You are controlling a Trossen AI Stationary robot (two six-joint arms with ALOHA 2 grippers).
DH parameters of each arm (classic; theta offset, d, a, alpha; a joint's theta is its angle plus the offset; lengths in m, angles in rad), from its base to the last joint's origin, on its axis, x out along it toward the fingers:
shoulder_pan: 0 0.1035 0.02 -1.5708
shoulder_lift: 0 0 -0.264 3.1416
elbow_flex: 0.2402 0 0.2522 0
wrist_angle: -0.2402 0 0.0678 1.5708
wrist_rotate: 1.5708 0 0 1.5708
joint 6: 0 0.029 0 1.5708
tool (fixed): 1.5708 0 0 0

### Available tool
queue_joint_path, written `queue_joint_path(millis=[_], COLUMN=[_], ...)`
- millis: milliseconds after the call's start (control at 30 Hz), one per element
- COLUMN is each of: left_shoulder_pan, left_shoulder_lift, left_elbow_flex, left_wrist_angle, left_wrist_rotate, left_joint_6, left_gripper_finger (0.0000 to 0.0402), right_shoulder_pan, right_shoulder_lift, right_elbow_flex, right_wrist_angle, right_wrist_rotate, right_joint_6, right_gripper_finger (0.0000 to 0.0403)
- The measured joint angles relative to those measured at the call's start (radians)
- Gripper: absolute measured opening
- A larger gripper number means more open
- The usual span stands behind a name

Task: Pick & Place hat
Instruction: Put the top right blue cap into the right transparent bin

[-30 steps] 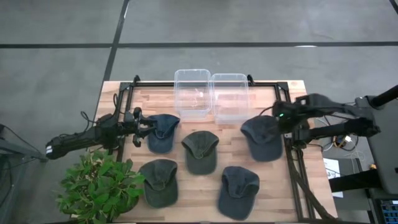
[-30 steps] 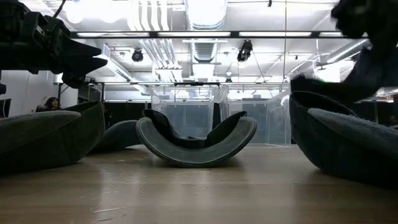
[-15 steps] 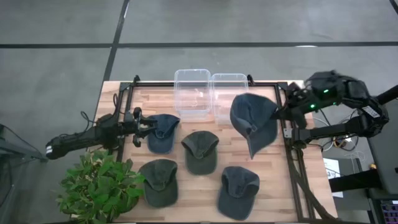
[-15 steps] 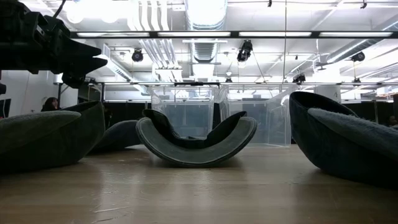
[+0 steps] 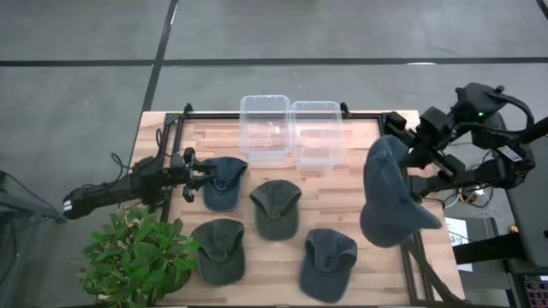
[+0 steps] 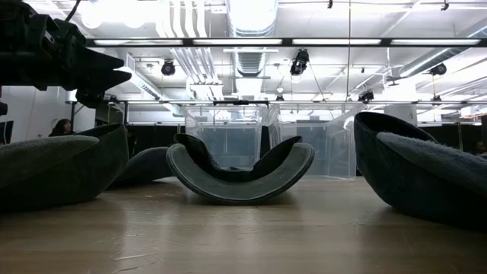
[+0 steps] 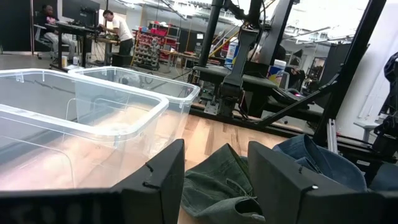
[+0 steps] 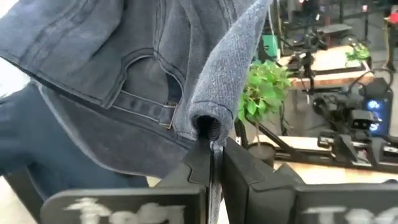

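The right gripper (image 5: 411,147) is raised above the right edge of the light wooden slatted table (image 5: 360,257), with its fingers pinched tight on the rim of a dark blue denim cap (image 5: 390,201). The cap hangs clear of the table, drooping from the gripper toward the near side, over the table's right border and the black frame rail there. In the right wrist view the folded edge of the denim cap (image 8: 143,81) is clamped between the two dark fingers (image 8: 245,177), and the rest of the fabric with its back strap spreads out beyond them.

The left gripper (image 5: 199,174) is held well above the left side of the table, its jaws apart and holding nothing. Its fingertips are well above a second dark blue cap (image 5: 223,181) lying on the wood. The left wrist view shows another cap's olive-grey fabric (image 7: 217,186) lying between and just beyond the spread fingers (image 7: 283,180).

Two clear plastic rectangular bins (image 5: 291,128) stand side by side at the far middle of the table. Three more dark grey-green caps (image 5: 276,208) lie on the table toward the near side. A green leafy potted plant (image 5: 137,257) stands at the near left corner.
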Motion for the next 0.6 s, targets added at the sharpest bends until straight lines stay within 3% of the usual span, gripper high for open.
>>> queue_joint_path(millis=[167, 233, 467, 600], left_shoulder_pan=[0.0, 0.0, 0.0, 0.0], left_shoulder_lift=[0.0, 0.0, 0.0, 0.0], left_elbow_flex=[0.0, 0.0, 0.0, 0.0], left_wrist_angle=[0.0, 0.0, 0.0, 0.0], left_wrist_rotate=[0.0, 0.0, 0.0, 0.0], left_joint_6=[0.0, 0.0, 0.01, 0.013], left_gripper_finger=[0.0169, 0.0169, 0.0169, 0.0169], right_shoulder_pan=[0.0, -0.002, -0.004, -0.051], right_shoulder_lift=[0.03, 0.049, 0.163, 0.226], right_elbow_flex=[-0.028, -0.039, -0.066, -0.077], right_wrist_angle=[0.006, -0.003, -0.159, -0.295], right_wrist_rotate=[0.046, 0.169, 0.744, 0.873], right_joint_6=[0.047, 0.12, 0.436, 0.525], right_gripper_finger=[0.0013, 0.0013, 0.0013, 0.0013])
